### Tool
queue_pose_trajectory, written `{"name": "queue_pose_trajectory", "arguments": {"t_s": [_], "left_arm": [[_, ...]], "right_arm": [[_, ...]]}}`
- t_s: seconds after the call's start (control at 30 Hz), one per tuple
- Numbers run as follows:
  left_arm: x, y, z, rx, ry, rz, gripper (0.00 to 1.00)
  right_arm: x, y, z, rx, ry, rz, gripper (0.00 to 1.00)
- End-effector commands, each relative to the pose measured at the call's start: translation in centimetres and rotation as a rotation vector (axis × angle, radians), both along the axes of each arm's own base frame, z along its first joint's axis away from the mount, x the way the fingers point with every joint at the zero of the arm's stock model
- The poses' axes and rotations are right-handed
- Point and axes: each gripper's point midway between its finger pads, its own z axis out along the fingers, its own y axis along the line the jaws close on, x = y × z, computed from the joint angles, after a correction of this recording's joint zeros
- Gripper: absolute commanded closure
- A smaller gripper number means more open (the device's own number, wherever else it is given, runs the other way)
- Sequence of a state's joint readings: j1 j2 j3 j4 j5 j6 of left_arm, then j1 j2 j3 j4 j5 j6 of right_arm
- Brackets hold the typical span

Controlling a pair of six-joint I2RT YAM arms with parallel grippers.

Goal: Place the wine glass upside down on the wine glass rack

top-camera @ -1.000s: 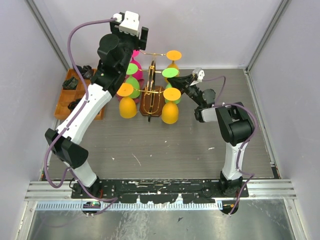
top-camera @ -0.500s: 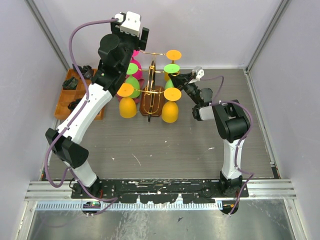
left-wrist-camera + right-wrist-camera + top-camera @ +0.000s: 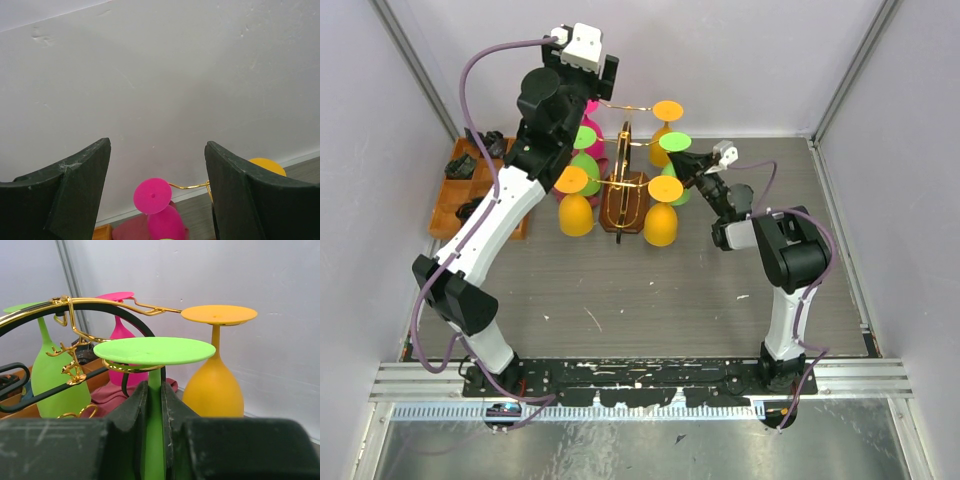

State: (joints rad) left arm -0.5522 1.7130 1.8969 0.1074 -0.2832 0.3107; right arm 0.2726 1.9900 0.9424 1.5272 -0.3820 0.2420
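Right hand [image 3: 154, 390]: fingers clamped on the stem of the green wine glass [image 3: 154, 350], which is held inverted, foot uppermost.

Location: in the top view, about 2 o'clock from the base of the wine glass rack [image 3: 623, 195]. The foot sits just over a gold curl. Whether the stem is seated in the curl cannot be told.

Left hand [image 3: 157, 149]: fingers wide apart, empty, raised at about 11 o'clock of the rack.

Neighbours: orange glasses [image 3: 216, 385] at about 12 and 6 o'clock of the held stem; pink glass [image 3: 119, 332] behind.

Hazards, judged:
- Letting go before the foot rests on the curl would drop the glass onto the table [image 3: 620, 290].
- A sideways push could knock an orange glass or rock the rack.
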Motion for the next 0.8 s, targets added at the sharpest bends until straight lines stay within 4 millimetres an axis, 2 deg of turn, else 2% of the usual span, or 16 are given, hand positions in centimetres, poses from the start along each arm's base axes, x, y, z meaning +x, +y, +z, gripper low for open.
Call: {"name": "queue_pose_trajectory", "arguments": {"t_s": [0.0,0.3,0.4,0.53,0.6,0.67,0.77], "left_arm": [[-0.2,0.7,1.6,-0.023,-0.041,0.014,0.18],[-0.3,1.0,1.6,-0.034,-0.037,0.020,0.15],[-0.3,1.0,1.7,-0.035,-0.038,0.022,0.15],[-0.4,1.1,1.9,-0.039,-0.042,0.027,0.13],[-0.4,1.4,2.2,-0.045,-0.045,0.038,0.06],[-0.5,1.6,2.6,-0.053,-0.052,0.046,0.01],[-0.7,2.1,3.3,-0.065,-0.062,0.062,0.02]], "right_arm": [[-2.7,0.1,3.5,0.004,-0.179,0.039,0.98],[-4.7,2.2,3.2,-0.041,-0.198,0.119,0.87],[-5.0,2.3,3.2,-0.043,-0.197,0.120,0.80],[-5.3,1.2,3.2,-0.051,-0.200,0.051,0.67],[-5.4,0.3,3.1,-0.059,-0.203,0.004,0.56],[-5.6,-0.5,3.1,-0.061,-0.199,-0.031,0.51],[-5.8,-1.7,2.7,-0.065,-0.181,-0.084,0.44]]}}
